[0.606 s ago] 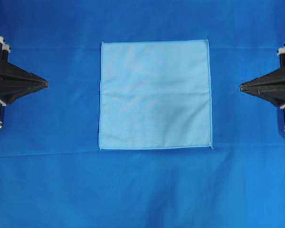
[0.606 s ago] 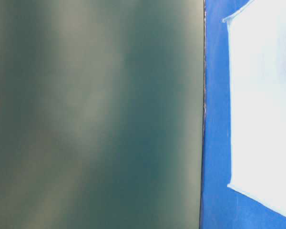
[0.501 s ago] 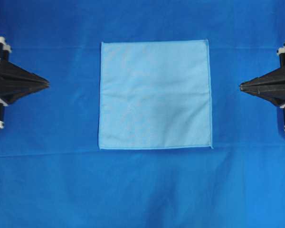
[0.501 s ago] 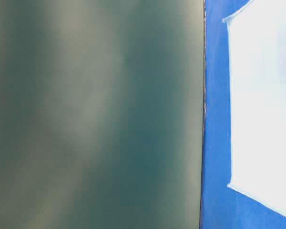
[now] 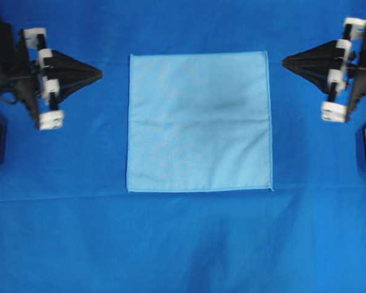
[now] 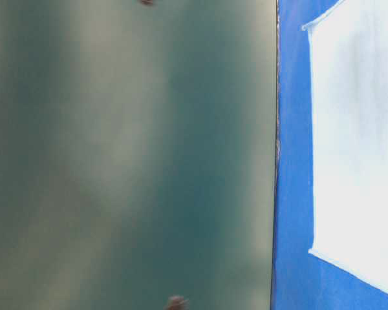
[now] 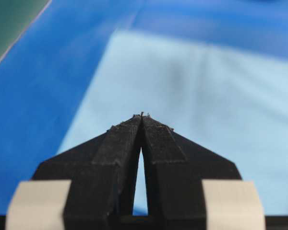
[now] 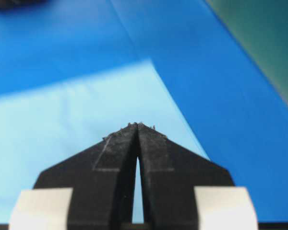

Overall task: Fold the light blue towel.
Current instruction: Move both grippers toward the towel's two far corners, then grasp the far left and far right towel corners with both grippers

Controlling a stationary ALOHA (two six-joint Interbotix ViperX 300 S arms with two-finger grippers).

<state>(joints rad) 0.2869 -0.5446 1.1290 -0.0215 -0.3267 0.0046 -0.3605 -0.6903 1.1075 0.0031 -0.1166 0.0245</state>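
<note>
While the light blue towel [image 5: 199, 122] lies spread flat as a square in the middle of the counter, on the royal-blue covering [image 5: 183, 244], we see both arms off its top corners. The left gripper [image 5: 99, 73] points its tip toward the towel's upper-left corner, near it but apart, w/ blue covering showing between. The right gripper [image 5: 284, 61] does the same at the upper-right corner, just beside the hem, not touching. We read both grippers as closed w/ nothing held: in the left wrist view the black fingers [image 7: 120, 143] meet at the tip, only a thin slit lower down, and the right wrist view shows the same, fingers [image 8: 156, 148] together over the towel's edge. Towel [image 7: 206, 96] has a faint grey shadow patch near its upper right; hem visible all round. In the table-level view, a blurred grey-green surface [image 6: 129, 155] fills the left; towel [image 6: 355, 142] shows washed-out white at right. No containers anywhere we can see.
</note>
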